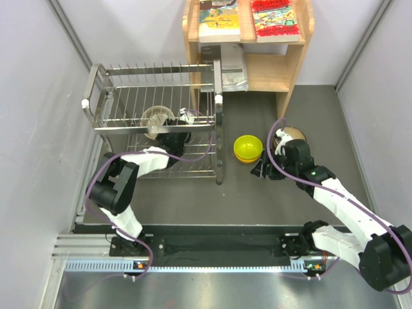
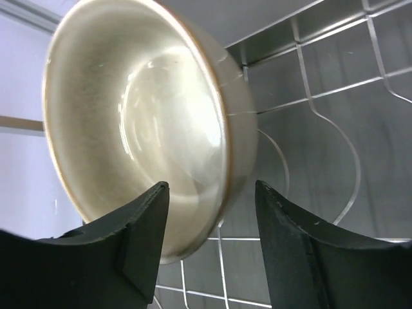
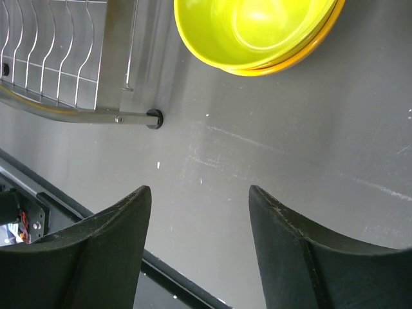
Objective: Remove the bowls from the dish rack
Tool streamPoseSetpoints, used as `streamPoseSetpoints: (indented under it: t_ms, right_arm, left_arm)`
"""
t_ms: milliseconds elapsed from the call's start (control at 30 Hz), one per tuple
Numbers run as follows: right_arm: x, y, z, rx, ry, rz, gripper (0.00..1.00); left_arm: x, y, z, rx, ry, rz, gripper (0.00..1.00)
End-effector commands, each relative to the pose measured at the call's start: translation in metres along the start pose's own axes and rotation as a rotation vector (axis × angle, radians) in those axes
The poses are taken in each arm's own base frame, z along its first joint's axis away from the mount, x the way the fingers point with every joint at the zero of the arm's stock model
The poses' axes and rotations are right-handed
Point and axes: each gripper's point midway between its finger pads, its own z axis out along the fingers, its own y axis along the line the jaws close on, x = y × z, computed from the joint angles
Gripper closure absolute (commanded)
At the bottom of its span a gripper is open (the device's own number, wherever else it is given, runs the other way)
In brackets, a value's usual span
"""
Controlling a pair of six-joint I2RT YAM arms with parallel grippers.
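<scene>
A cream-white bowl stands on edge in the steel wire dish rack. In the left wrist view the bowl fills the left and middle of the frame, and its lower rim lies between my left gripper's open jaws, without a grip. In the top view the left gripper reaches into the rack. A yellow-green bowl sits nested in an orange bowl on the table right of the rack. My right gripper is open and empty just beside them. A pinkish-brown bowl lies behind the right arm. The teal-blue bowl is out of view.
A wooden bookshelf with books stands at the back, right of the rack. Grey walls close in on both sides. The rack's foot and lower frame lie left of the right gripper. The black base rail runs along the near edge.
</scene>
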Motion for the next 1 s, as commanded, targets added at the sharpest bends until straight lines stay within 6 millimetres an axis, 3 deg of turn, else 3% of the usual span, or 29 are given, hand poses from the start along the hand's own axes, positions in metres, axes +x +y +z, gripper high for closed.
streamPoseSetpoints:
  t_ms: [0,133,167,267,300,400,600,867,967]
  right_arm:
    - [-0.019,0.012,-0.003,-0.028,-0.054,-0.026,0.38]
    - [-0.02,0.012,-0.004,-0.028,-0.054,-0.027,0.38]
    - [-0.019,0.012,-0.004,-0.027,-0.051,-0.028,0.38]
    - [-0.019,0.011,-0.005,-0.019,-0.052,-0.03,0.38]
    - [-0.019,0.01,-0.004,-0.017,-0.051,-0.031,0.38]
    - [-0.018,0.01,-0.004,-0.015,-0.047,-0.031,0.38]
    - [-0.018,0.01,-0.005,-0.017,-0.051,-0.03,0.38]
    - [-0.019,0.01,-0.007,-0.012,-0.057,-0.03,0.38]
    - [-0.017,0.009,-0.007,-0.01,-0.055,-0.029,0.38]
  left_arm:
    - [-0.028,0.018,0.002,-0.056,-0.074,-0.062,0.41]
    - [-0.022,0.018,0.011,-0.066,-0.045,-0.056,0.53]
    - [-0.023,0.018,0.011,-0.067,-0.046,-0.064,0.64]
    - [-0.025,0.017,0.01,-0.056,-0.055,-0.086,0.74]
    - [-0.025,0.017,0.009,-0.054,-0.059,-0.095,0.83]
    - [-0.025,0.017,0.008,-0.051,-0.064,-0.099,0.91]
    - [-0.023,0.018,0.008,-0.057,-0.046,-0.09,1.0]
    - [-0.023,0.021,0.002,-0.07,-0.03,-0.096,1.0]
    - [-0.029,0.019,-0.01,-0.066,-0.05,-0.102,1.0]
